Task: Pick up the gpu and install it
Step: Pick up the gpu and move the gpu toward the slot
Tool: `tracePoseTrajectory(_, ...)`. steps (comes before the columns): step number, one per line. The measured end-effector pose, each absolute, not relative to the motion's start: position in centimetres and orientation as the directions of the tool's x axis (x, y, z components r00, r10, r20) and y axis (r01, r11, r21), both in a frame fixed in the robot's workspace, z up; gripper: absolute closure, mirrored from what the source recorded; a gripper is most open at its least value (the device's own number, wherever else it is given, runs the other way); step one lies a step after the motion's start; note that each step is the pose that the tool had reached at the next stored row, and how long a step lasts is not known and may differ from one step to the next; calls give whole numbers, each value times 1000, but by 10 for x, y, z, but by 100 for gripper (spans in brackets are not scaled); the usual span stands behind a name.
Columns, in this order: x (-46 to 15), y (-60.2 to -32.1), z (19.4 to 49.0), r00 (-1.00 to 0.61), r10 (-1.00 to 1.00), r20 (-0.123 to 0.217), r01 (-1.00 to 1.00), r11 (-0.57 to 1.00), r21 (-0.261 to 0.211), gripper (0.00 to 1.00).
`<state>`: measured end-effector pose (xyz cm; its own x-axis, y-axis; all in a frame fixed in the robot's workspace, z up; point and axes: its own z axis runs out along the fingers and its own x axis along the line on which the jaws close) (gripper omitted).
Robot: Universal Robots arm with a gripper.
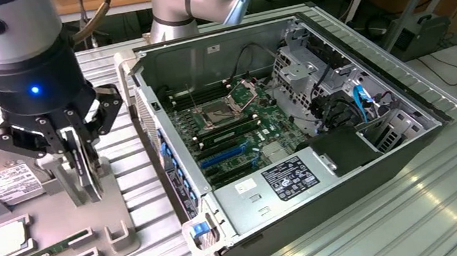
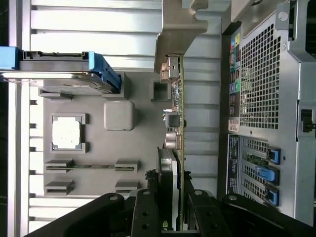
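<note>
Clamping the gpu (image 2: 177,113), hand (image 2: 174,200) part-closed.

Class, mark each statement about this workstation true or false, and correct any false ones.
1. The hand holds the gpu on edge between its fingers. True.
2. The gpu is seated on the motherboard. False: it is at the grey tray, outside the computer case.
3. The computer case lies open, showing the motherboard. True.
4. The tray's square pocket is empty. False: a processor lies in it.
</note>
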<state>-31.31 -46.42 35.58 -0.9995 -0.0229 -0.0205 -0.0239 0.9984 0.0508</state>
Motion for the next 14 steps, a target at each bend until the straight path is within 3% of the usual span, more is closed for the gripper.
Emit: tracePoseTrajectory(14, -313, -465, 410, -1000, -23, -21, -24, 998, 61, 72)
